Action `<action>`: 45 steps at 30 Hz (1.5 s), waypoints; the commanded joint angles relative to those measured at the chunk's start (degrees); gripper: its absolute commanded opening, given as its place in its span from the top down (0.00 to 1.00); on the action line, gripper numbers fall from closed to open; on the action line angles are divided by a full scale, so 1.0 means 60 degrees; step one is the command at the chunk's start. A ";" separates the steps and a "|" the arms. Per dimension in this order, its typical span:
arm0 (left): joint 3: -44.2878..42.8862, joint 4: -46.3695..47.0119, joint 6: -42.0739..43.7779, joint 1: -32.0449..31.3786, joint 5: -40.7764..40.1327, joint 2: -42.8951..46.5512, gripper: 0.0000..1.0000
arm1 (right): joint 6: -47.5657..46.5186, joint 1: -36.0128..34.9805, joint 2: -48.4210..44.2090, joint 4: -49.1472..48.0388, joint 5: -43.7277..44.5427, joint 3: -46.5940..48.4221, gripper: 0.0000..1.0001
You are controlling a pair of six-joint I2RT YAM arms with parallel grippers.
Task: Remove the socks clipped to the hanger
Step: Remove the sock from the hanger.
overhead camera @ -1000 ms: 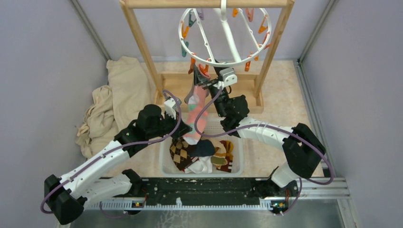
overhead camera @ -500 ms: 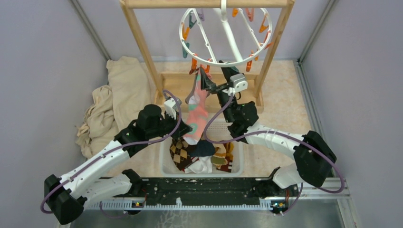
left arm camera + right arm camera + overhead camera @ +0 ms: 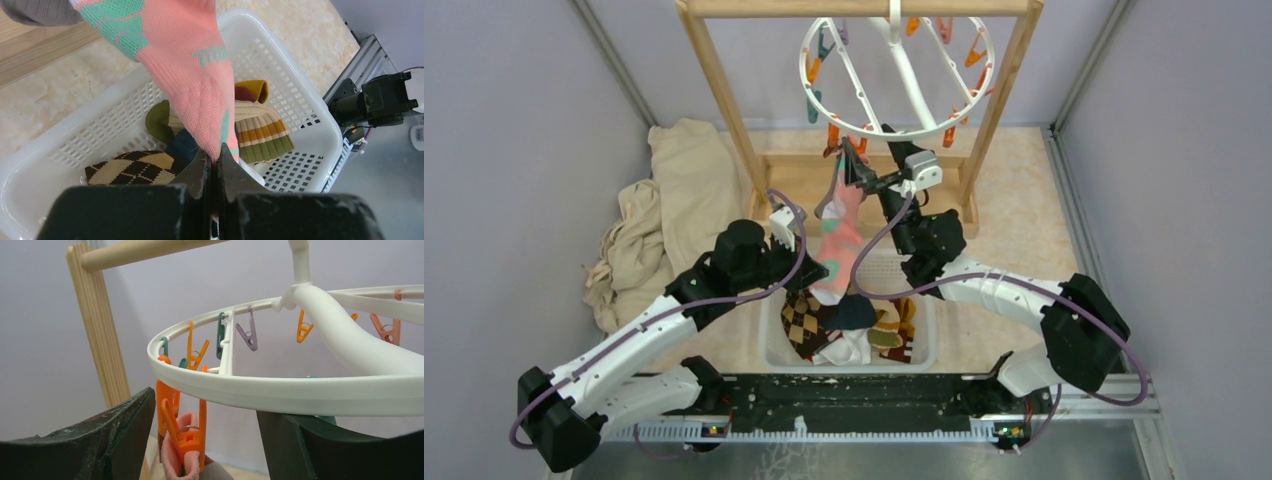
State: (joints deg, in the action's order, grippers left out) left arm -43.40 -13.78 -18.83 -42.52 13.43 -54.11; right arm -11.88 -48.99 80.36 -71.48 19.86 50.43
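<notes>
Two tools share this job: nearest, the left tool (image 3: 214,162) is clenched on the pink sock (image 3: 185,65)'s toe above the basket (image 3: 300,100), apparently drawing it taut. Farther up, the right tool (image 3: 205,432) gapes open facing the orange clip (image 3: 186,437) that pins the sock under the hanger (image 3: 280,390).

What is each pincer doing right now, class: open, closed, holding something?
Left pincer: closed on the toe of the pink sock.
Right pincer: open, holding nothing.

Hanger (image 3: 906,75): hangs from frame (image 3: 724,110), at rear.
Sock (image 3: 837,240): clipped at hanger's near rim, hanging down to basket (image 3: 927,345) before frame.
Socks (image 3: 849,325): in basket.
Cloth (image 3: 669,200): left of frame.
</notes>
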 commanded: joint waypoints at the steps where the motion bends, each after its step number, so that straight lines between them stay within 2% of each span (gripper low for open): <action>1: -0.0179 0.0004 -0.0048 -0.0069 0.0016 0.0000 1.00 | -0.0011 -0.0021 0.0174 -0.0224 -0.0073 0.0651 0.29; 11: -0.0302 -0.0119 0.0062 -0.0061 -0.0045 0.0003 1.00 | 0.0002 -0.0023 0.0453 -0.0190 0.0030 0.0893 0.51; 18: -0.0301 -0.0133 0.0048 -0.0061 -0.0045 0.0025 1.00 | 0.0085 -0.0023 0.0285 0.0187 -0.0063 0.0892 0.95; 20: -0.0286 -0.0134 0.0047 -0.0061 -0.0052 0.0037 1.00 | 0.0111 -0.0024 0.0220 0.0236 -0.0033 0.0850 1.00; 29: -0.0433 -0.0253 -0.0072 -0.0062 0.0056 0.0277 1.00 | 0.0216 -0.0023 0.0122 0.0348 0.0072 0.0791 1.00; 35: -0.1135 -0.0674 -0.0228 -0.0069 0.0354 0.0622 1.00 | 0.0515 -0.0023 -0.0019 0.0644 0.0177 0.0703 1.00; 38: -0.1646 -0.0990 -0.0274 -0.0061 0.0567 0.0788 1.00 | 0.0800 -0.0027 -0.0238 0.1254 0.0233 0.0673 0.86; 41: -0.2180 -0.1306 -0.0324 -0.0061 0.0728 0.0926 1.00 | 0.1164 -0.0026 -0.0597 0.1846 0.0279 0.0470 0.60; 45: -0.2842 -0.1722 -0.0376 -0.0062 0.0838 0.1010 1.00 | 0.1622 -0.0022 -0.1223 0.2663 0.0337 0.0071 0.41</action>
State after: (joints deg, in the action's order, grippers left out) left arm -56.18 -21.10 -20.32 -42.65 16.43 -49.12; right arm -6.17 -48.99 78.00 -60.47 20.36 52.42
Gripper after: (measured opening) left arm 0.028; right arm 0.512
